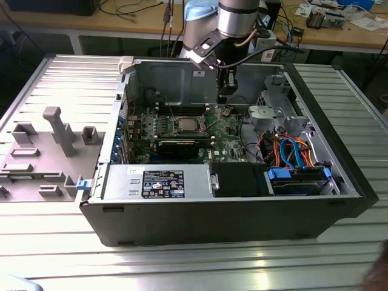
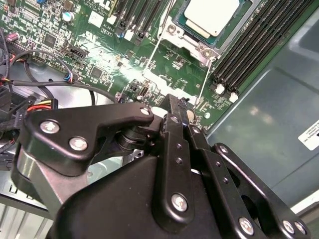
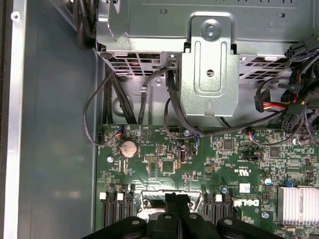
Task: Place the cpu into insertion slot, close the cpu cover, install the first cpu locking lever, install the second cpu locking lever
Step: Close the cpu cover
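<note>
Cpu (image 1: pixel 185 125) is seen seated in its socket, one chip, framed by the cpu cover (image 2: pixel 244 20). The gripper (image 1: pixel 223 91), fingers pressed together on nothing, is held vertically over the motherboard (image 1: pixel 227 142), to the exterior view's right of the socket, near the case's far wall (image 1: pixel 176 79). Two thin levers (image 2: pixel 152 52) are counted beside the socket.

— What is the exterior view losing?
— The frame's top edge is cutting off the robot arm (image 1: pixel 233 18). The cpu (image 1: pixel 185 125), mid-frame, is showing too small to make out. A dark shape (image 1: pixel 379 273) is blurring at the lower right corner.
— And the wrist views?
— In the second, the edge is cropping the cpu (image 2: pixel 212 15) and the cpu cover (image 2: pixel 197 42), and the gripper (image 2: pixel 177 104) is hiding the board under it. In the first, the gripper (image 3: pixel 173 201) is covering the socket and running off the edge.
</note>
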Robot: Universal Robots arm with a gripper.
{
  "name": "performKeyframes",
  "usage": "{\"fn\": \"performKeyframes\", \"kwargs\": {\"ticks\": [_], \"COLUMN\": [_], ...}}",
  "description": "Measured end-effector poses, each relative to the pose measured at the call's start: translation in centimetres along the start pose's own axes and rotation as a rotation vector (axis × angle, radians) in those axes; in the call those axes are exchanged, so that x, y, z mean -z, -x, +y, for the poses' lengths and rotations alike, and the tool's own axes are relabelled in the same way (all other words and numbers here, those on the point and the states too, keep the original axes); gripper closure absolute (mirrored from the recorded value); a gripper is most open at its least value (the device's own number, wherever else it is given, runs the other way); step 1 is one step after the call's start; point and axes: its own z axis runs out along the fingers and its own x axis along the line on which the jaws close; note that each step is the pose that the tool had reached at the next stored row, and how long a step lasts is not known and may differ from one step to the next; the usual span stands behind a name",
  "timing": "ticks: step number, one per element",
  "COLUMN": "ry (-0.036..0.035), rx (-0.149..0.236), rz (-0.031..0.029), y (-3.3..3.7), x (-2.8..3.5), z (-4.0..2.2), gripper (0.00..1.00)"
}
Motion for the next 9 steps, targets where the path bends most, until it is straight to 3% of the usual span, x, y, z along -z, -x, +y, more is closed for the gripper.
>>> {"fn": "performKeyframes", "kwargs": {"ticks": [9], "ry": [0.0], "rx": [0.0], "rz": [0.0002], "y": [-0.02], "x": [-0.14], "z": [0.42], "gripper": [0.89]}}
